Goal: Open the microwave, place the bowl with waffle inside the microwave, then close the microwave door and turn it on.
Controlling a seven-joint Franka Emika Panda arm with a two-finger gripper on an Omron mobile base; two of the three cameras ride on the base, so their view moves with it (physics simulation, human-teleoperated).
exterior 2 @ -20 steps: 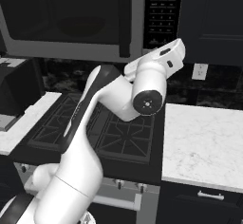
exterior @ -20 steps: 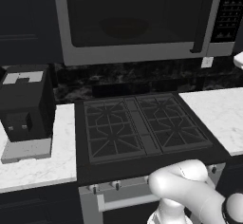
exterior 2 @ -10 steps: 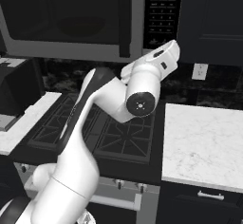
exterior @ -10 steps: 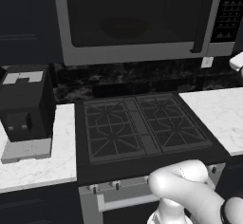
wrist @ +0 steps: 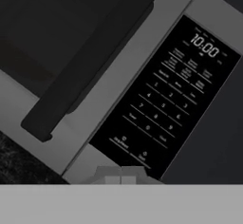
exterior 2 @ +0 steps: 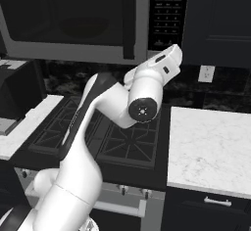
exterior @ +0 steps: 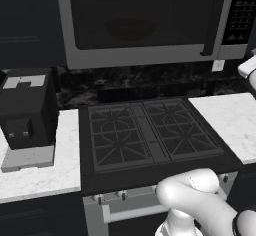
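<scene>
Sitting inside the shut microwave (exterior: 145,22), the bowl with waffle (exterior: 131,28) showed dimly through glass; the handle (exterior 2: 129,19) stood vertical; the gripper (wrist: 121,176) was closed, empty.

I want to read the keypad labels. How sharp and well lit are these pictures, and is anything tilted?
Hand view: the button panel is rolled diagonally, its clock digits legible, the smaller key labels soft. Left base view: dim; the bowl with waffle is only a faint shape behind the microwave door glass. Right base view: the panel stands upright but its labels are too small to read.

Microwave (exterior: 145,25) above stove, microwave door (exterior 2: 68,19) shut; bowl with waffle (exterior: 131,29) dim inside.
</scene>
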